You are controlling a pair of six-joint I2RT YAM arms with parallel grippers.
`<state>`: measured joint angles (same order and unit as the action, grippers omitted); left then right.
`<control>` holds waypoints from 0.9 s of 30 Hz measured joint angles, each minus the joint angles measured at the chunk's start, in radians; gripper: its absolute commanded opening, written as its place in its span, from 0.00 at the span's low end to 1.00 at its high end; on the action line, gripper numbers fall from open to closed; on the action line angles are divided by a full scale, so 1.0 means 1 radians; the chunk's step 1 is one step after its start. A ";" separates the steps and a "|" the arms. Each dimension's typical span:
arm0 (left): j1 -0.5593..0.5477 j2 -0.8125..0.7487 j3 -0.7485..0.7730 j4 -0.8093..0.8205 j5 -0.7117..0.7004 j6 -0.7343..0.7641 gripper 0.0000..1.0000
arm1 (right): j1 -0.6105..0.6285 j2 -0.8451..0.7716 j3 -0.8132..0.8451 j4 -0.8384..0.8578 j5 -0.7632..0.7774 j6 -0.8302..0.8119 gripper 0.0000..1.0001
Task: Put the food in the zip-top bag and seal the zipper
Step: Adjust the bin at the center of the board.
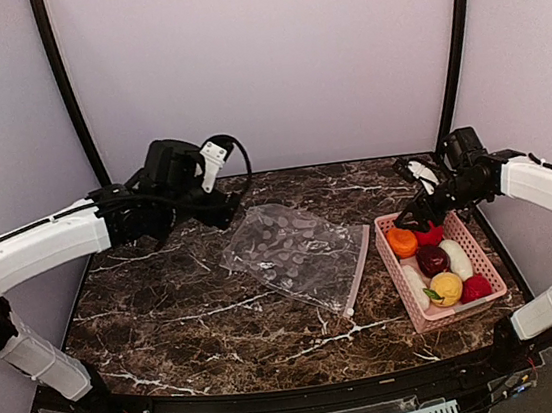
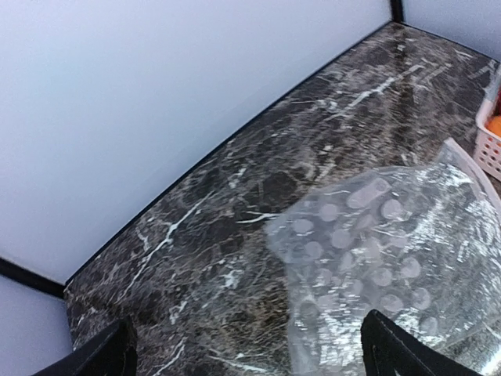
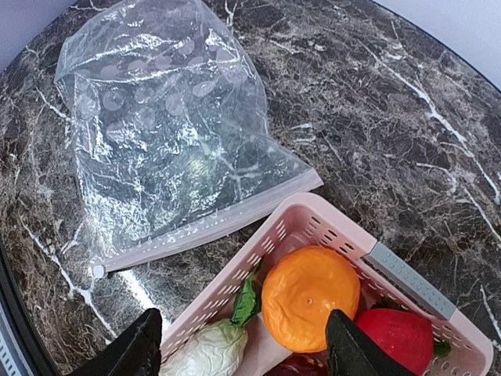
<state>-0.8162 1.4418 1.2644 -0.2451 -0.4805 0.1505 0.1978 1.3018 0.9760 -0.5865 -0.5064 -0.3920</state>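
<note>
The clear spotted zip-top bag (image 1: pixel 296 249) lies flat mid-table, its white zipper strip (image 1: pixel 357 272) along the right edge with the slider (image 1: pixel 348 311) at the near end. The food sits in a pink basket (image 1: pixel 487 259): an orange ball (image 1: pixel 401 241), red balls, a maroon ball (image 1: pixel 433 259), a yellow ball (image 1: pixel 445 288) and white radishes (image 1: pixel 457 258). My left gripper (image 1: pixel 224 211) is open and empty by the bag's far left corner (image 2: pixel 313 227). My right gripper (image 1: pixel 420 211) is open and empty above the orange ball (image 3: pixel 309 298) at the basket's far end.
The pink basket (image 3: pixel 313 223) stands at the right side, close to the bag's zipper edge (image 3: pixel 211 227). Black frame posts and pale walls enclose the dark marble table (image 1: pixel 168 310). The table's near edge runs along the bottom.
</note>
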 measured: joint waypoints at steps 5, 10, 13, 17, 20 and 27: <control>-0.103 0.071 0.029 -0.024 -0.007 0.022 0.99 | 0.006 0.015 0.000 -0.027 0.007 -0.009 0.70; -0.092 0.011 -0.104 0.066 0.001 0.031 0.99 | 0.039 0.022 0.000 -0.048 0.018 -0.023 0.70; -0.091 -0.038 -0.227 0.144 0.000 0.030 0.99 | 0.050 0.051 0.000 -0.053 0.013 -0.018 0.68; -0.091 -0.059 -0.287 0.211 -0.051 0.013 0.99 | 0.058 0.122 0.015 -0.069 0.010 -0.007 0.59; -0.091 -0.052 -0.275 0.215 -0.081 0.006 0.99 | 0.072 0.185 0.052 -0.083 0.016 0.009 0.52; -0.090 -0.032 -0.238 0.206 -0.035 0.003 0.89 | 0.106 0.290 0.119 -0.098 0.018 0.039 0.43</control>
<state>-0.9058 1.4094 1.0267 -0.0391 -0.5156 0.1539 0.3038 1.5921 1.0954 -0.6846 -0.4881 -0.3531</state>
